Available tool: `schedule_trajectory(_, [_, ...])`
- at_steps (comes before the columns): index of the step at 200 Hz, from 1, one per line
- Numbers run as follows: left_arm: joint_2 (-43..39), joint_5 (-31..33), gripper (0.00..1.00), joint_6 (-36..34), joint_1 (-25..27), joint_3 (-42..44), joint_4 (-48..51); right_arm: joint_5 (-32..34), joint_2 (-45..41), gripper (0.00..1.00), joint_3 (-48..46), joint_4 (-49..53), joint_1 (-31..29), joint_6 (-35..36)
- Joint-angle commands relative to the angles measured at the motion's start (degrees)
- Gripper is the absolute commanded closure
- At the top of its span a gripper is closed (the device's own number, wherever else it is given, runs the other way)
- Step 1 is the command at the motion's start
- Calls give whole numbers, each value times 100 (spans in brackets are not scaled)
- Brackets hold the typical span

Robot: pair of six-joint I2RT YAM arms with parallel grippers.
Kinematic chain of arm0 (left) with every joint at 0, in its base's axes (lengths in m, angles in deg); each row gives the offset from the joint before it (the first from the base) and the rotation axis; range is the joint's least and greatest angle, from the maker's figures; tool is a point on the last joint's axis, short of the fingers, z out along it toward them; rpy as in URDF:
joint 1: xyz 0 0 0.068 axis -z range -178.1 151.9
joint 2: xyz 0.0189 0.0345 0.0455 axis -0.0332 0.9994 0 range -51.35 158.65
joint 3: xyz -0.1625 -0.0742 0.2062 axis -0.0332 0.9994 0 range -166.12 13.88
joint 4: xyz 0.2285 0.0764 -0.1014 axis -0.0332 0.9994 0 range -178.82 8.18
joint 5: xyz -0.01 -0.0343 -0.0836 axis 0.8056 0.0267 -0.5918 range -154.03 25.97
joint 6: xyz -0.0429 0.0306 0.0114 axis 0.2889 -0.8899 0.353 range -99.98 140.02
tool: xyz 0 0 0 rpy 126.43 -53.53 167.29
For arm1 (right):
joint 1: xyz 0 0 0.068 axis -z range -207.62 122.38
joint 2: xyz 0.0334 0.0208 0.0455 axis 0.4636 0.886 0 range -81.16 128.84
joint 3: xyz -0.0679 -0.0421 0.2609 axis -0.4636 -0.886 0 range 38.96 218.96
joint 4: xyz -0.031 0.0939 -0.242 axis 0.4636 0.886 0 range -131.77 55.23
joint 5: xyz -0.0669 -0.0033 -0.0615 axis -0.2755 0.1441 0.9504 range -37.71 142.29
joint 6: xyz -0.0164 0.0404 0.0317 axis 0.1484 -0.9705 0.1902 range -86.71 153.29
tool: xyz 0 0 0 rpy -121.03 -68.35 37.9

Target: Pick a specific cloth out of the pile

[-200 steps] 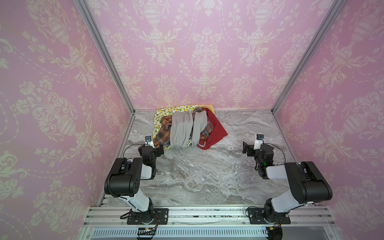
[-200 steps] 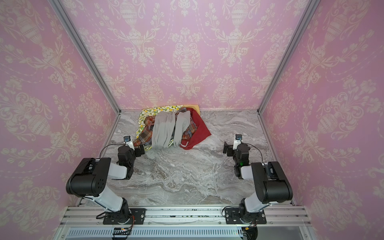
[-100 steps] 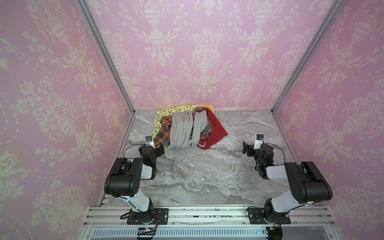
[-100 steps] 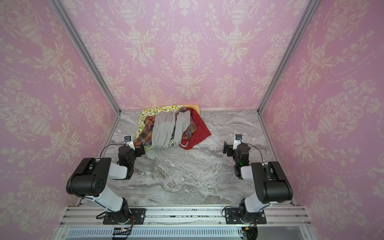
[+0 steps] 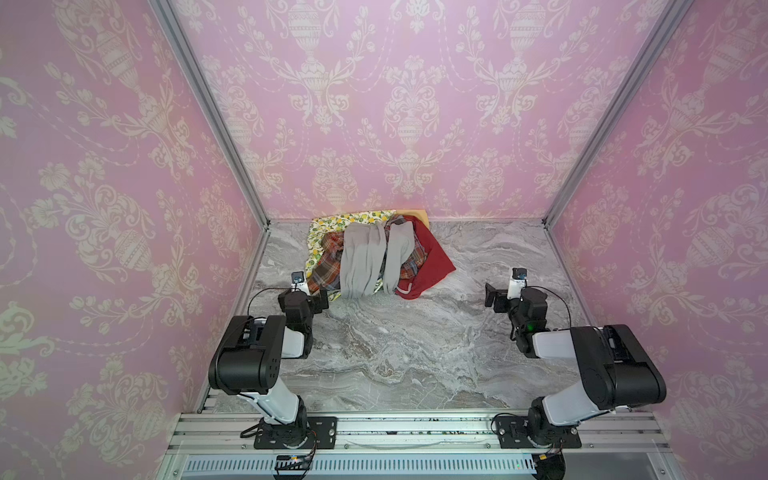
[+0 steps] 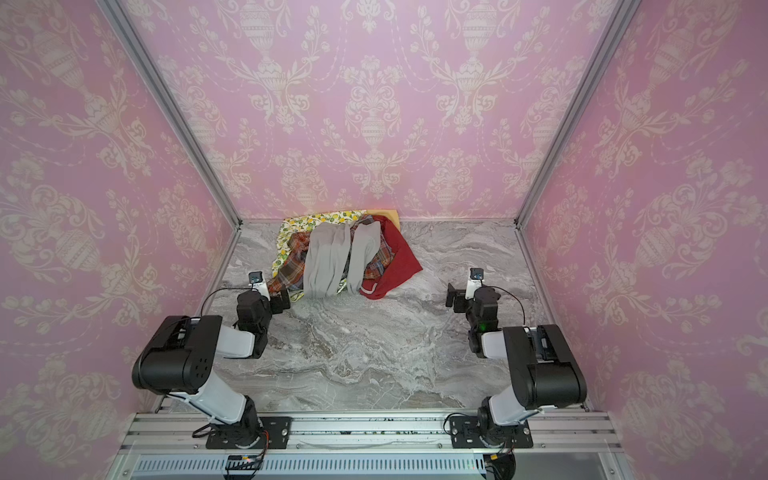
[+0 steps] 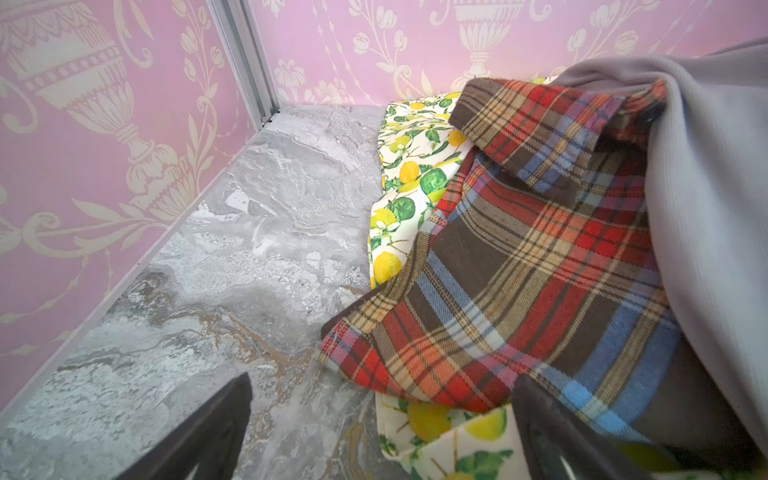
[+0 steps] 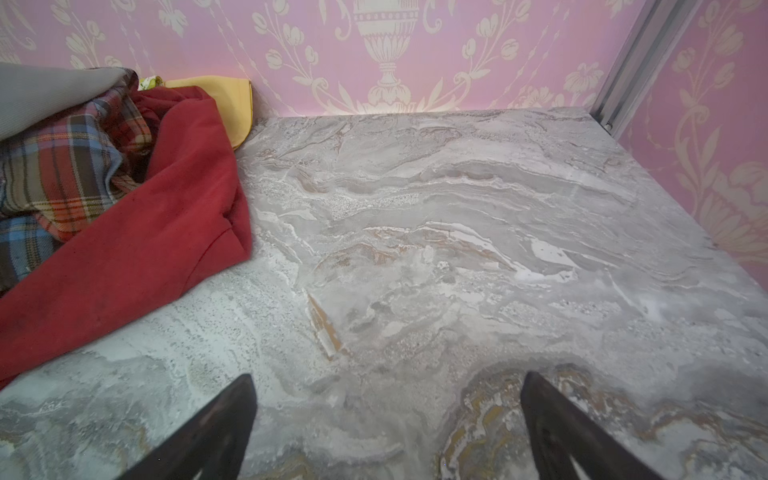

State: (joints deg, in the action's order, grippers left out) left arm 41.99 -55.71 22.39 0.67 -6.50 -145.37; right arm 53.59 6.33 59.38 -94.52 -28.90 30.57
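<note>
Dark red cloth (image 5: 434, 266) is lying on the right flank of the pile (image 5: 365, 253), at the rear of the marble table (image 5: 415, 357), near the back wall. It's sitting partly under the plaid cloth (image 7: 519, 270) and grey garment (image 5: 361, 262), w/ its outer half spilling free onto the tabletop. That's prob the easiest bit to grab; pale trim is showing at the near corner in both top views. Yellow cloth (image 8: 224, 99) is peeking out behind it, and lemon-print cloth (image 7: 411, 174) is lying under the pile's left side.

Right gripper (image 8: 386, 432) is hovering over bare marble, jaws spread wide, nothing btw them, well apart from the red. Left gripper (image 7: 386, 436) is gaping too, empty, just beside the plaid/lemon edge.

Left wrist cam isn't showing the red at all. Right wrist cam is showing its free fold clearly, but no trim. Right arm is looking like the better reach, imo.
</note>
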Motion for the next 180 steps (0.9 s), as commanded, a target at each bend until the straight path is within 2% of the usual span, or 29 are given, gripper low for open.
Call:
schedule_trajectory(1, [-305,46,1,-86,36,-212,523,45,-169,0,49,72,-70,154])
schedule_trajectory(44, [-916,261,1,-79,133,-873,2312,274,-498,0,-6,266,-159,192])
schedule_trajectory(62, [-1188,489,1,33,258,-1164,2909,523,-811,0,158,826,-274,248])
schedule_trajectory(88, [-1571,457,1,247,453,-1585,3651,1090,-1315,0,554,1717,-478,227])
schedule_trajectory(121, [-1934,398,1,486,756,-2358,4829,1016,-1787,0,1330,2938,-639,-269])
schedule_trajectory(149, [-2116,-213,1,921,816,-3013,5912,714,-1756,1,2025,3789,-916,-688])
schedule_trajectory(180, [-2127,-1042,1,1156,885,-3589,6864,409,-998,3,3012,4688,-1275,-1063])
